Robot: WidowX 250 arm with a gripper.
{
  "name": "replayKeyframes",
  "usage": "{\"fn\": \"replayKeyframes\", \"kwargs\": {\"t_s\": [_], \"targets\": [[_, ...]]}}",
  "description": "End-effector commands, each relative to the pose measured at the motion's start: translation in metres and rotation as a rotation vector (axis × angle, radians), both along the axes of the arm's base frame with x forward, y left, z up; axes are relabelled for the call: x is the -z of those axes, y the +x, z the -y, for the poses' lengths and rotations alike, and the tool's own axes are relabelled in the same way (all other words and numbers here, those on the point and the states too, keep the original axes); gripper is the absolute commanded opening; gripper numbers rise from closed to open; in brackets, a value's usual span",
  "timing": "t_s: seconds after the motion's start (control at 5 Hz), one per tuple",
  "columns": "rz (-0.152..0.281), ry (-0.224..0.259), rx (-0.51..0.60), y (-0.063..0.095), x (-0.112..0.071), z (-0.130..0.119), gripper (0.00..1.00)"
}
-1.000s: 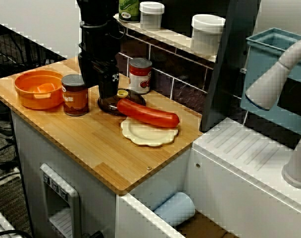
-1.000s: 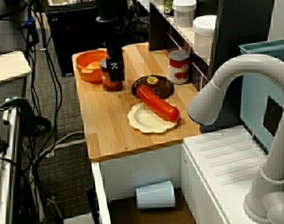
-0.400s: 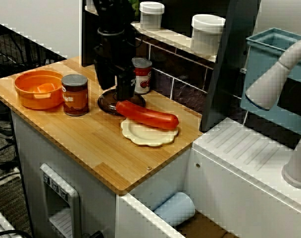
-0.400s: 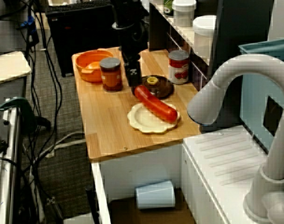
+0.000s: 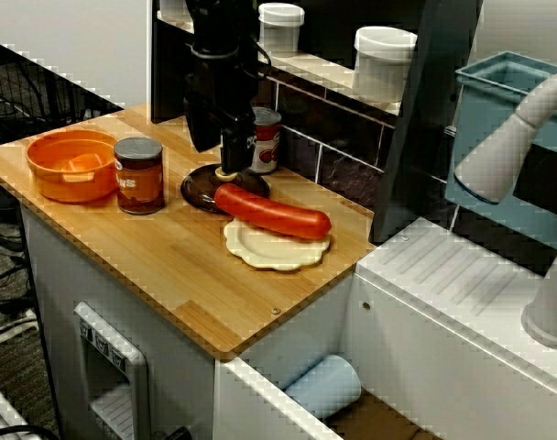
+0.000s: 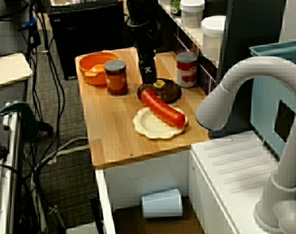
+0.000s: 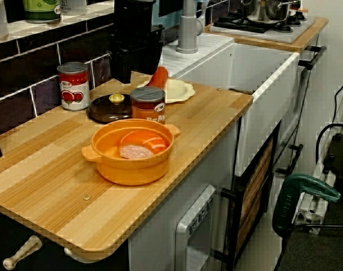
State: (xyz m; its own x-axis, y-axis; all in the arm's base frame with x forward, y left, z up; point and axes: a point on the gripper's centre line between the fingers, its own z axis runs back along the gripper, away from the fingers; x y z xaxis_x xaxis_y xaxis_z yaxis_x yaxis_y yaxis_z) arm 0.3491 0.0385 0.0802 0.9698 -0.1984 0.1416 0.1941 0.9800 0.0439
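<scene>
One gripper (image 5: 229, 161) to mind, and it hangs low over the dark lid (image 5: 198, 191) in the middle of the wooden counter (image 5: 169, 266). In the view from the front, its fingertips sit right above the lid's yellow knob (image 5: 226, 172). They are so close that I cannot say whether they touch. In the view from the sink end, the gripper stands just beside the knob, over the lid's rim. The fingers show as two separate tips in the view from the front, so I can tell they are spread, and nothing shows between them.

The lid lies flat on the wood, under the gripper and slightly nearer me. A red sausage (image 5: 274, 211) lies across a pale plate (image 5: 265, 249) just right of the lid, its left end reaching the lid's near edge. A tomato can (image 5: 265, 139) stands on the far side, just behind the gripper. Left of the lid stands a jar (image 5: 138, 174) with a grey cap, and further left an orange pot (image 5: 72, 165) — well apart from the gripper.
</scene>
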Motion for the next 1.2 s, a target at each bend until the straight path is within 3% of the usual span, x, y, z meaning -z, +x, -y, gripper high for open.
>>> {"fn": "replayKeyframes", "kwargs": {"t_s": [0.0, 0.4, 0.8, 1.0], "targets": [[0.087, 0.037, 0.076, 0.005, -0.017, -0.021, 1.0], [0.075, 0.039, 0.053, 0.009, -0.005, -0.023, 1.0], [0.051, 0.01, 0.008, 0.018, 0.007, -0.021, 1.0], [0.036, 0.024, 0.003, 0.022, 0.018, -0.017, 1.0]]}}
